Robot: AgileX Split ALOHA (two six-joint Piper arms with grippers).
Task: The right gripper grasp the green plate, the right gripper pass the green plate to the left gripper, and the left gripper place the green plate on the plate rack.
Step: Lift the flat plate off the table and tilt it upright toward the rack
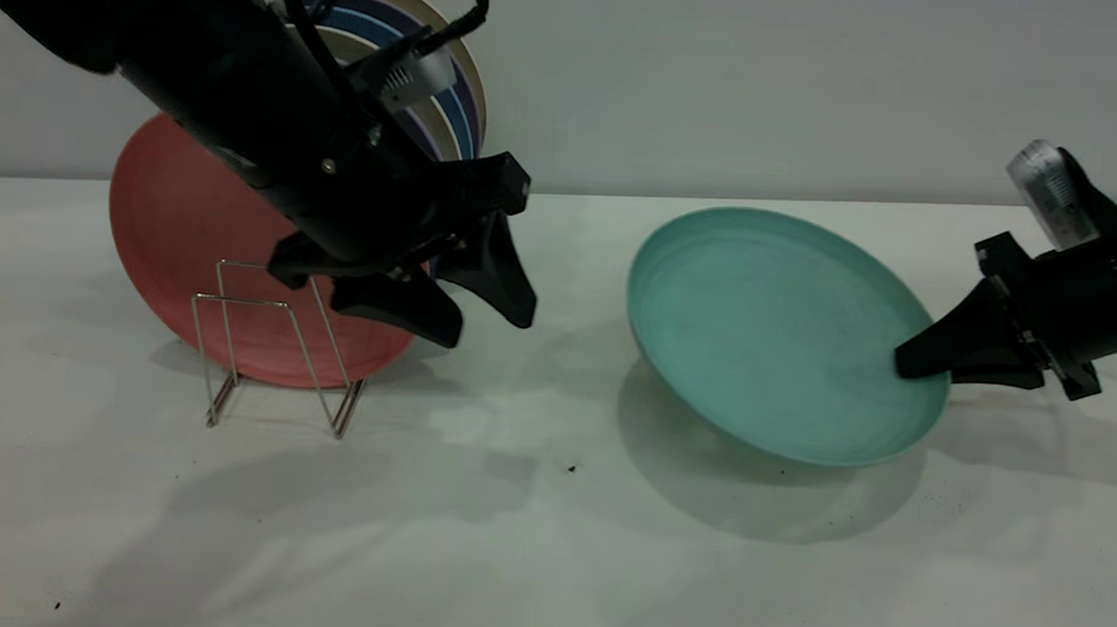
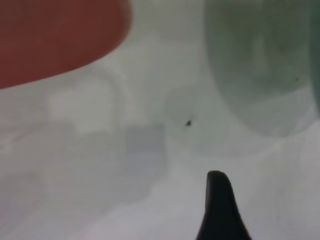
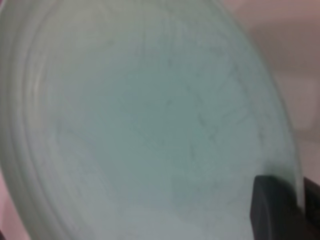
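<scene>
Black and pointed, your right hand (image 1: pixel 919 363) is clamped on the near-right rim of the green plate (image 1: pixel 768 329), its arm reaching in low from the right edge. That plate hangs tilted, its lower edge near the worktop (image 1: pixel 546 542), a shadow beneath. Open worktop lies between its left rim and your left hand (image 1: pixel 482 319), which hovers with fingers apart, its arm angled down from upper left. Just beside it stands the plate rack (image 1: pixel 275 346), a salmon-pink plate (image 1: pixel 171 226) upright in its loops.
</scene>
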